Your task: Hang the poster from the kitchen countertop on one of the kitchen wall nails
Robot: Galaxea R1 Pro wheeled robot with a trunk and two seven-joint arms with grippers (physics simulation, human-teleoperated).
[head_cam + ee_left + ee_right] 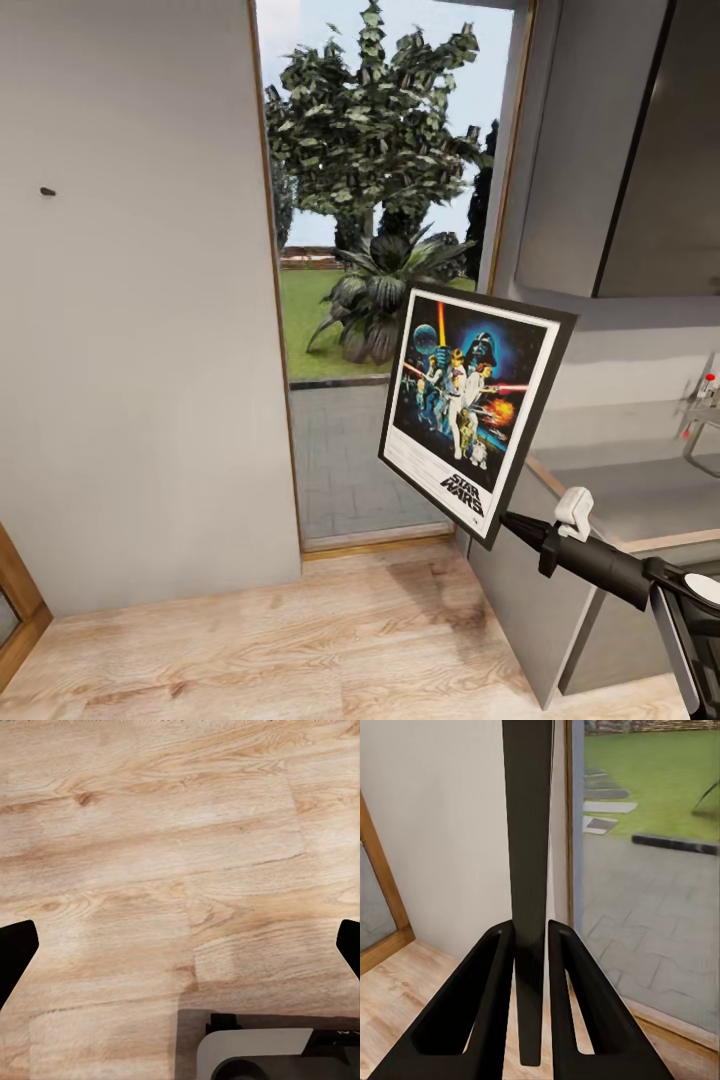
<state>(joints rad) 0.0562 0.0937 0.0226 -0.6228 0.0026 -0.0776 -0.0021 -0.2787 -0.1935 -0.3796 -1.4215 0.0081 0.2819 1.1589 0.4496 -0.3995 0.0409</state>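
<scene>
Head view puts the poster (474, 419) right of centre in the frame, held up in the air and tilted, its art facing the camera with the "STAR WARS" title near its lower edge. The right gripper (512, 523) clamps the frame's lower right corner, its black arm reaching in from the lower right of the frame. Behind the poster, at the right edge, lies the grey kitchen countertop (640, 500) above grey cabinet fronts. A wall nail (47, 191) sticks out of the pale grey wall (140, 350) in the upper left, well apart from the poster. A tall window (385, 260) fills the upper centre.

Right wrist view shows the poster (528, 870) edge-on as a dark strip, pinched between the two black fingers (484, 1012).

Left wrist view looks down at the wooden floor (165, 855); the left gripper (184, 949) is spread wide, its fingertips (15, 952) at opposite side edges, holding nothing.
</scene>
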